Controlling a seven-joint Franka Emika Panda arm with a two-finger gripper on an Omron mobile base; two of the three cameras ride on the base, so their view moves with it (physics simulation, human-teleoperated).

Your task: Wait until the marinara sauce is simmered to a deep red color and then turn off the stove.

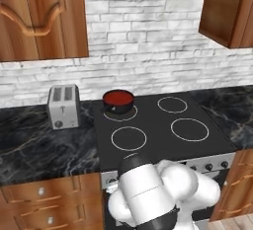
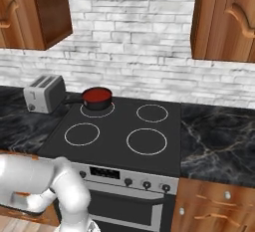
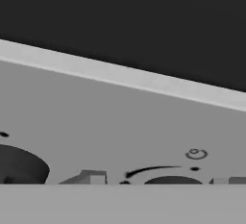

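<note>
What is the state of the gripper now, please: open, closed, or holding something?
Gripper: cannot be told; it is close against the stove's front panel, beside a knob.

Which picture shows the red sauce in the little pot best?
Either base view: the marinara sauce sits about as near and its red surface looks about as big in both.

Both base views are looking forward and down over the stove (image 1: pixel 163 125), from behind-left and behind-right, sharing its cooktop. The hand view is pressing close against its steel front panel (image 3: pixel 120 122).
</note>
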